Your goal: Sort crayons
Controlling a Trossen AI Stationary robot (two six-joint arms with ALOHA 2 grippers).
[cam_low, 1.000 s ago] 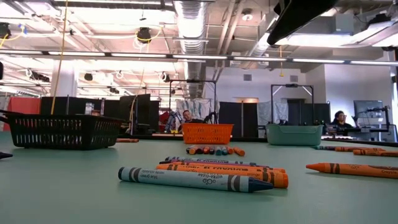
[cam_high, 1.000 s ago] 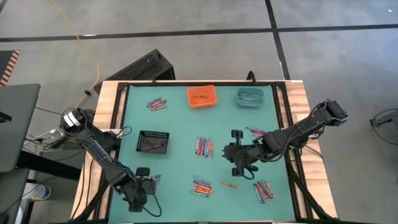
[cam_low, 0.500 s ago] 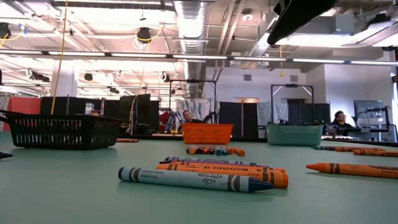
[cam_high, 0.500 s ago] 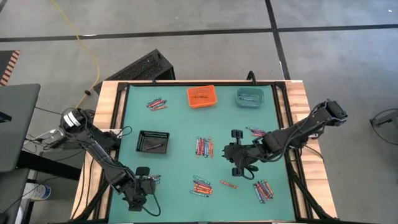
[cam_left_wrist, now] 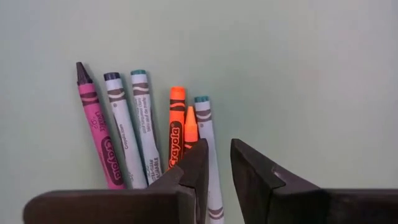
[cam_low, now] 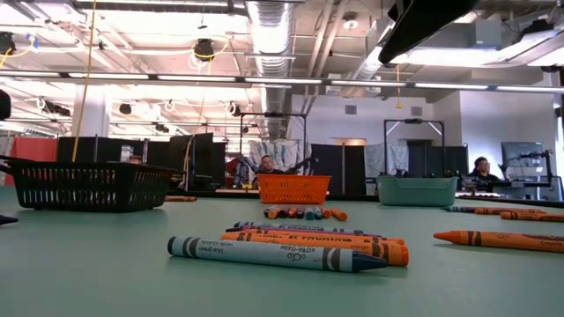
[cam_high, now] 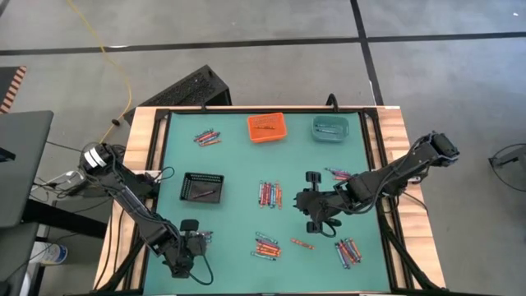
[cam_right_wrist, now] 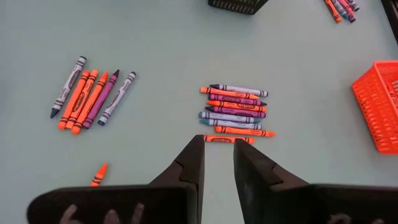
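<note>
Crayons [cam_high: 269,194] lie in several clusters across the green mat [cam_high: 238,168], with black bin [cam_high: 202,187], orange bin [cam_high: 266,127] and teal bin [cam_high: 329,127] around. Left gripper [cam_left_wrist: 214,163], narrowly parted, holds nothing beside a crayon cluster [cam_left_wrist: 146,134]; right gripper [cam_right_wrist: 217,158] hangs slightly parted, empty, mid-mat.

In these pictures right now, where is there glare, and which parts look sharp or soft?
Low view: the ceiling lights glare, the nearest blue crayon is sharp, the orange bin behind looks softer. Left wrist view: even light, the crayons show crisp labels.
</note>
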